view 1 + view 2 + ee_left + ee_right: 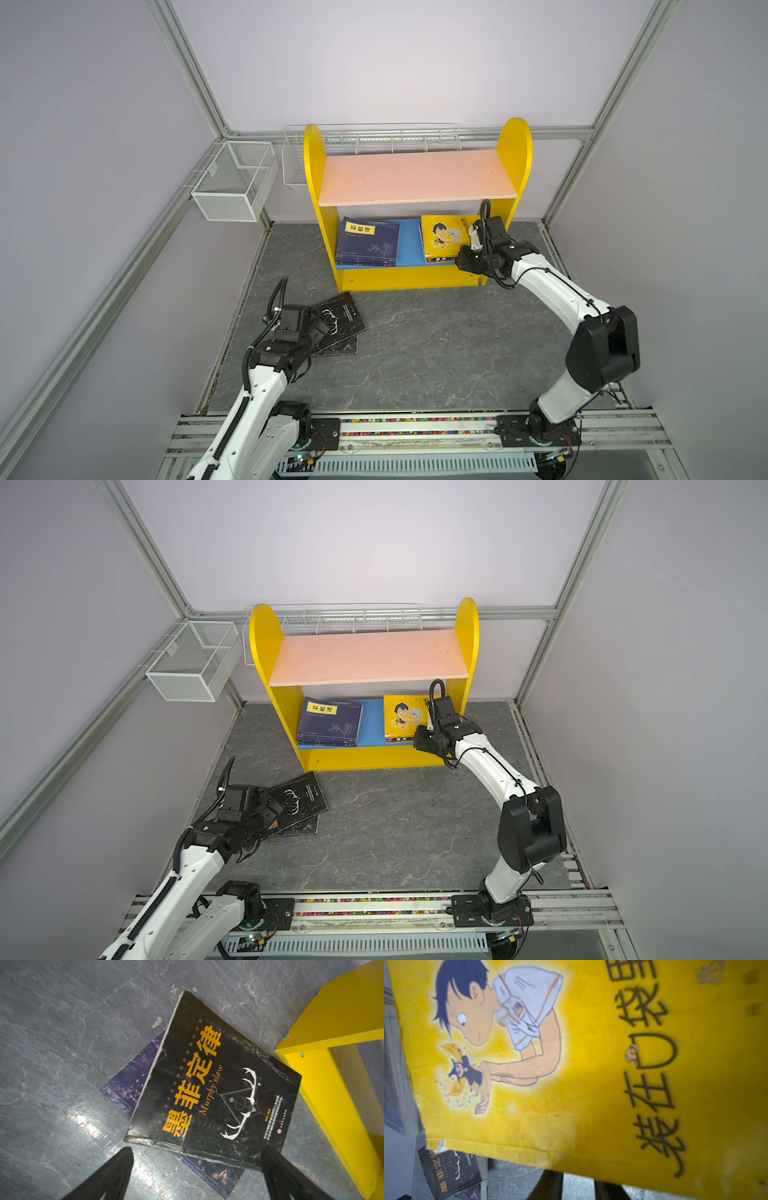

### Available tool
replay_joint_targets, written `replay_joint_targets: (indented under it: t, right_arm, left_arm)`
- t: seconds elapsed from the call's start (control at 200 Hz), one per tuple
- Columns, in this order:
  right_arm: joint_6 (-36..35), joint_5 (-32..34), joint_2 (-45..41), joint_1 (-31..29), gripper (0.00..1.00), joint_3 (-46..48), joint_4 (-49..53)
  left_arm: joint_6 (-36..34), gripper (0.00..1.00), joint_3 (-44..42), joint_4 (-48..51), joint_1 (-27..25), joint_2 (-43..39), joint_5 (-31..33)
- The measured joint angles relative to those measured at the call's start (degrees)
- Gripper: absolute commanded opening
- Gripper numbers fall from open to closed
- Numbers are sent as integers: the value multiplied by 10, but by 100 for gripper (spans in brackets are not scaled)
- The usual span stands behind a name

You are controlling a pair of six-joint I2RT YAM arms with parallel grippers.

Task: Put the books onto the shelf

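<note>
— Where was the left claw (197, 1148) at that point?
— Just above the black book (218, 1088), fingers spread wide, holding nothing. The book's near edge lay under the gap between them, and a purple book (133, 1076) lay beneath it on the grey table (52, 1043)
— And the shelf (415, 278)?
— Ahead of that claw and a little to its right, with navy books (368, 243) lying on its blue board
— How should it have taken the black one?
— I judged it best to come down on the edge nearest the claw, where the book sat raised on the purple one, and slip a finger under. A thin, flat book offers little else to grip, and the purple one could drag along
— The right claw (577, 1184)?
— Fingers drawn close, tips hidden beneath the yellow book (591, 1095) at the shelf; whether it pinched that book, I couldn't tell
</note>
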State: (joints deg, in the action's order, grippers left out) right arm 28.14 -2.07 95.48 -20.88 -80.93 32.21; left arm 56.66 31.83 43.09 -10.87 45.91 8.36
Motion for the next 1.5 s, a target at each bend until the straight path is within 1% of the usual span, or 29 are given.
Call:
replay_joint_targets:
  t: [0.115,0.205,0.285,0.37,0.435,0.5,0.615,0.775,0.83,0.88,1.0,1.11,1.365,1.5]
  right_arm:
    - [-17,-5,-17,-6,37,18,-10]
    - [-36,-23,-51,-31,47,51,-36]
    - [-55,-50,-75,-81,54,74,-56]
    - [-83,-79,-72,-143,60,80,-70]
    - [-104,-104,-50,-191,62,75,-71]
    - [-125,-128,-10,-231,65,54,-65]
    - [-150,-165,93,-275,66,-12,-47]
    - [-168,-198,217,-291,66,-100,-5]
    - [-169,-207,249,-291,66,-122,7]
    - [-169,-217,273,-290,66,-136,14]
    - [-168,-237,314,-290,65,-158,25]
    - [-167,-257,336,-291,64,-172,25]
    - [-147,-309,377,-293,60,-216,2]
    - [-126,-326,387,-297,55,-222,-28]
  left_arm:
    - [4,96,-14,-9,6,5,-10]
    - [6,96,-19,-18,9,16,-14]
    - [6,95,-20,-25,12,28,-15]
    - [6,95,-21,-30,13,37,-14]
    - [6,95,-22,-32,15,41,-11]
    - [6,94,-22,-33,16,43,-7]
    - [6,94,-22,-34,17,43,9]
    - [5,91,-22,-40,20,43,31]
    - [5,85,-22,-49,21,44,35]
    - [2,82,-23,-60,22,49,37]
    - [-2,77,-34,-92,23,71,35]
    - [-9,74,-44,-111,23,97,31]
    - [-21,73,-52,-139,24,104,25]
    - [-27,72,-58,-144,24,97,21]
